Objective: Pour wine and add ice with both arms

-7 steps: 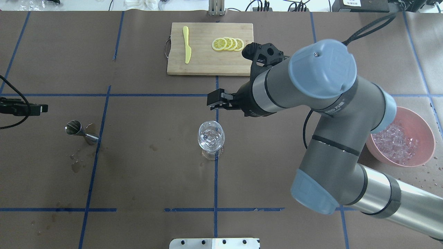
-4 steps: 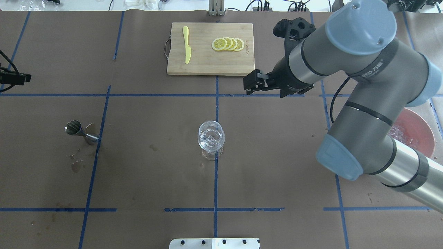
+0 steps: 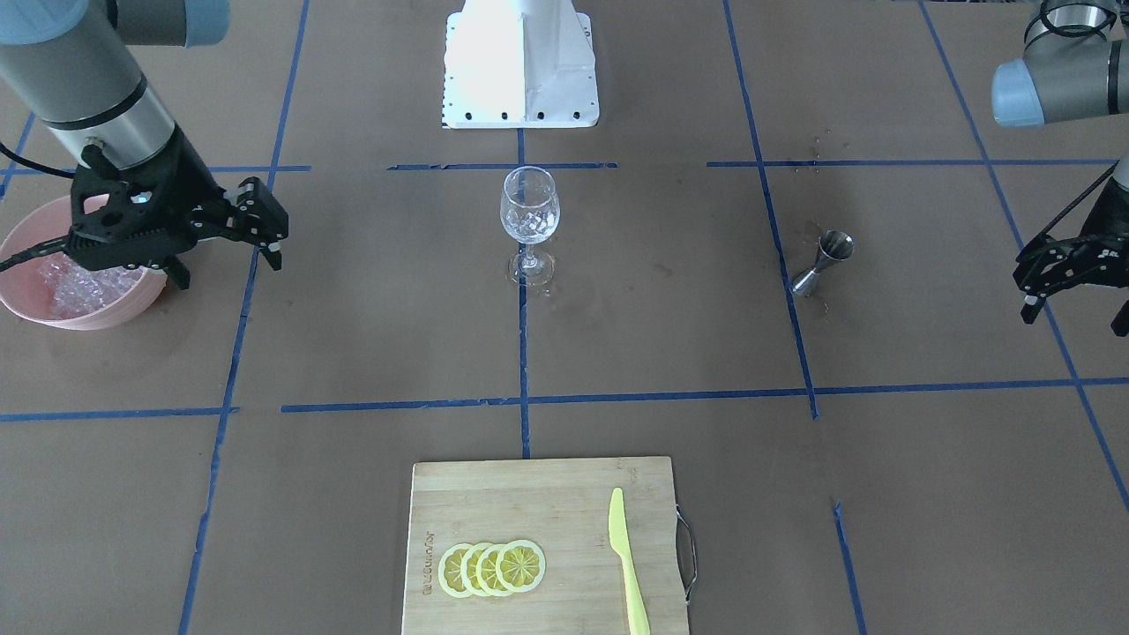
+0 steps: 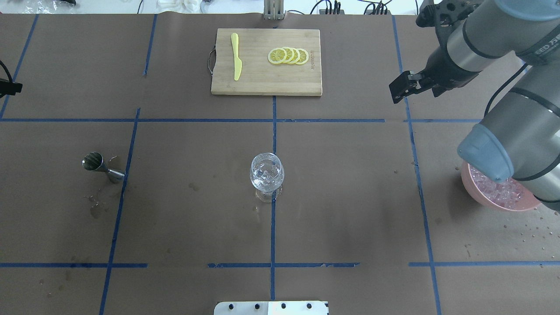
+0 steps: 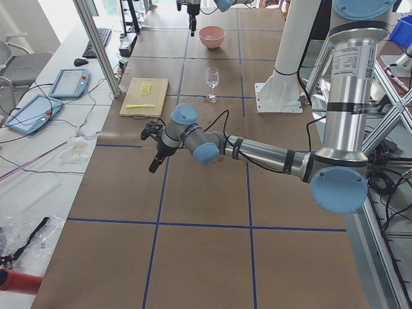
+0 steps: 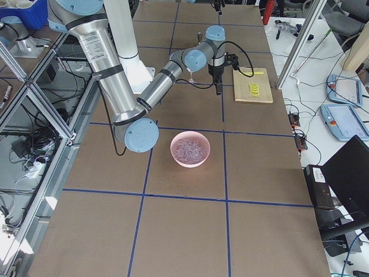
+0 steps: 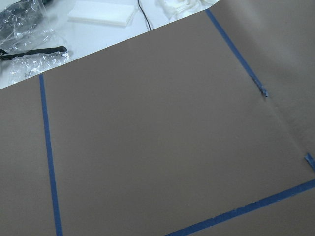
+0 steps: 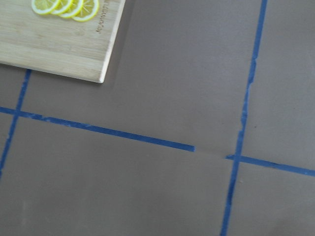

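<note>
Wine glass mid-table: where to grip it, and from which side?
Take the wine glass by its thin stem, just under the bowl, coming in level from either flank. It stands upright, and the round bowl is wider than the stem and holds ice, so a top-down grip would likely slip or spill.

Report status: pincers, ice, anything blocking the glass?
Left pincer open, empty, out wide. Right pincer open, empty, beside pink bowl. Ice in bowl, some in wine glass. Nothing near glass.

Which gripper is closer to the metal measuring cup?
The left gripper, on the measuring cup's side; the right gripper is far across, past the wine glass, by the pink bowl.
</note>
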